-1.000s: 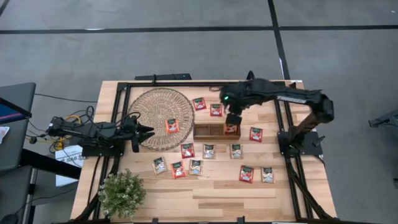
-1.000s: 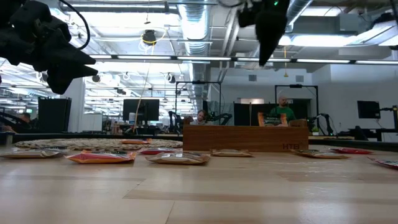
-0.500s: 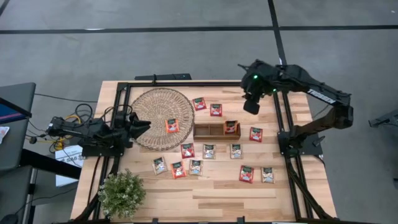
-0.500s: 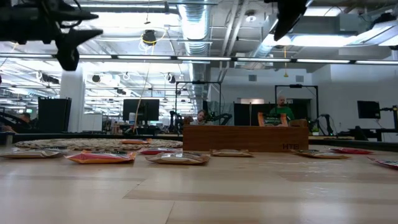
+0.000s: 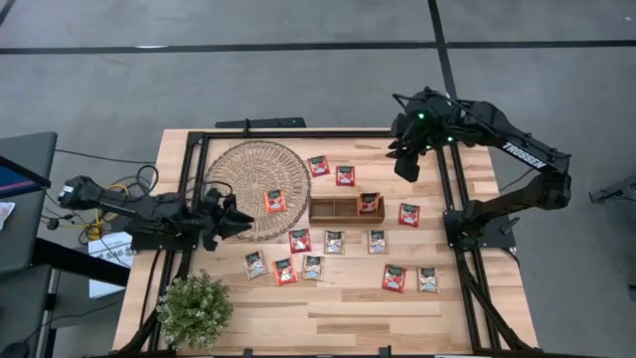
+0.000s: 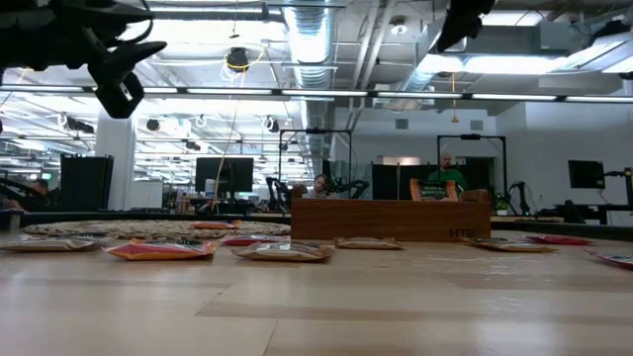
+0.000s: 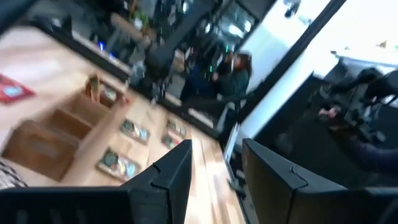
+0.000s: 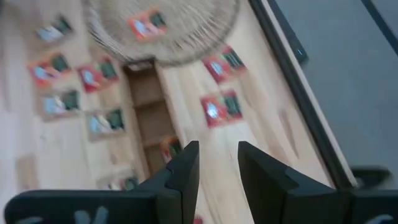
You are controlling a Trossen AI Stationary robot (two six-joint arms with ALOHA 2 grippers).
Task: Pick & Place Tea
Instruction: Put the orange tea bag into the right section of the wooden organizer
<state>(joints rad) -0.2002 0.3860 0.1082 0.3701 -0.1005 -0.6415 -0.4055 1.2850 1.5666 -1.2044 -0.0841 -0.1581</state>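
Lifted clear of the wooden tray (image 5: 346,208), the right gripper (image 5: 406,165) hangs empty, jaws spread, beyond the tray's right end, where one tea sachet (image 5: 369,204) sits; two red sachets (image 5: 332,170) lie nearest.

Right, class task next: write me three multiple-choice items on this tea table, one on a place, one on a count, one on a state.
1. In the high view, which compartment of the tray holds a sachet?
A. left end
B. middle
C. right end

2. How many sachets lie on the woven mat?
A. none
B. one
C. three

3. How is the right end effector?
A. open and empty
B. shut on a sachet
C. resting on the mat

Answers:
1 C: the other two compartments show bare wood.
2 B: a single orange sachet sits there.
3 A: its wrist view shows a clear gap between the fingers.
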